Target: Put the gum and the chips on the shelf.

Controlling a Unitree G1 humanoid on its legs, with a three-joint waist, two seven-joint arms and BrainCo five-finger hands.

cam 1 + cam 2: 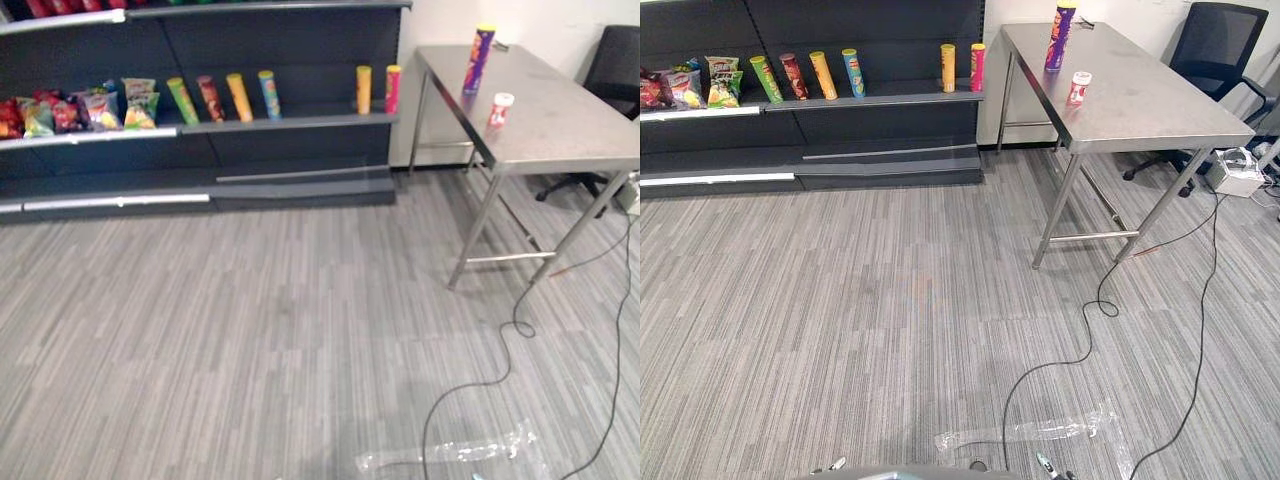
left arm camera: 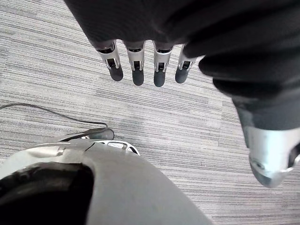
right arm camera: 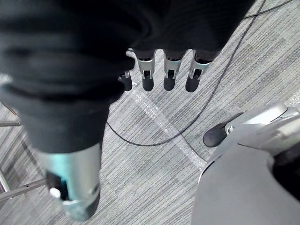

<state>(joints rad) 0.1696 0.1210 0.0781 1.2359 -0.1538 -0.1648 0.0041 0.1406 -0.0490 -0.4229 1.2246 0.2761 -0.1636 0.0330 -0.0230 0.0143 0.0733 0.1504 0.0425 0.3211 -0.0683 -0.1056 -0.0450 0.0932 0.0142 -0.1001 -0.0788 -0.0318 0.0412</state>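
Note:
A tall purple chips can (image 1: 478, 57) with a yellow lid stands on the steel table (image 1: 570, 125) at the right. A small red and white gum bottle (image 1: 500, 109) stands nearer on the same table. The dark shelf (image 1: 290, 120) runs along the back wall at the left. My left hand (image 2: 140, 61) hangs over the carpet with straight fingers and holds nothing. My right hand (image 3: 164, 65) also hangs over the carpet, fingers straight and empty. Both hands are far from the table.
Several chips cans (image 1: 240, 97) and snack bags (image 1: 100, 108) line the shelf, with a gap between the cans. A black office chair (image 1: 1215, 50) stands behind the table. A white box (image 1: 1234, 172) sits on the floor. Clear tape (image 1: 1040, 430) lies on the carpet.

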